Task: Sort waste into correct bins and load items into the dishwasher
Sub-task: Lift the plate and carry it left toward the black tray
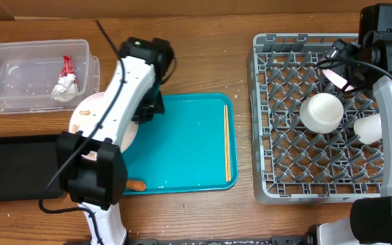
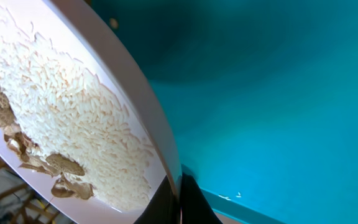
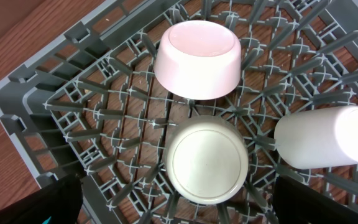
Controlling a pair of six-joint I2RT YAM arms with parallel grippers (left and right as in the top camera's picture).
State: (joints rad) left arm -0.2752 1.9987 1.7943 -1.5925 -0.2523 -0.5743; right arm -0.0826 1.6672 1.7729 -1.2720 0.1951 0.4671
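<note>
- The large plate (image 1: 86, 116), white and round, is being gripped by its rim in the closed left pincer (image 2: 178, 196) at the left edge of the teal tray (image 1: 182, 136). White rice (image 2: 61, 99) and beige food scraps (image 2: 64, 168) are being carried on it.
- The orange carrot-like piece (image 1: 136, 184) is lying at the teal tray's near edge.
- The chopsticks (image 1: 227, 143) are lying side by side along the tray's right side.
- The red wrapper (image 1: 67, 65) and the silvery-white wrapper (image 1: 64, 89) are lying inside the clear tub (image 1: 36, 43), touching each other.
- The black tray (image 1: 12, 170) is sitting on the desk (image 1: 203, 41) near the tub.
- An upturned bowl (image 3: 197, 59), a second upturned white dish (image 3: 207, 162) and a cup (image 3: 331, 137) on its side are being held among the pegs of the grey dish rack (image 3: 23, 93).
</note>
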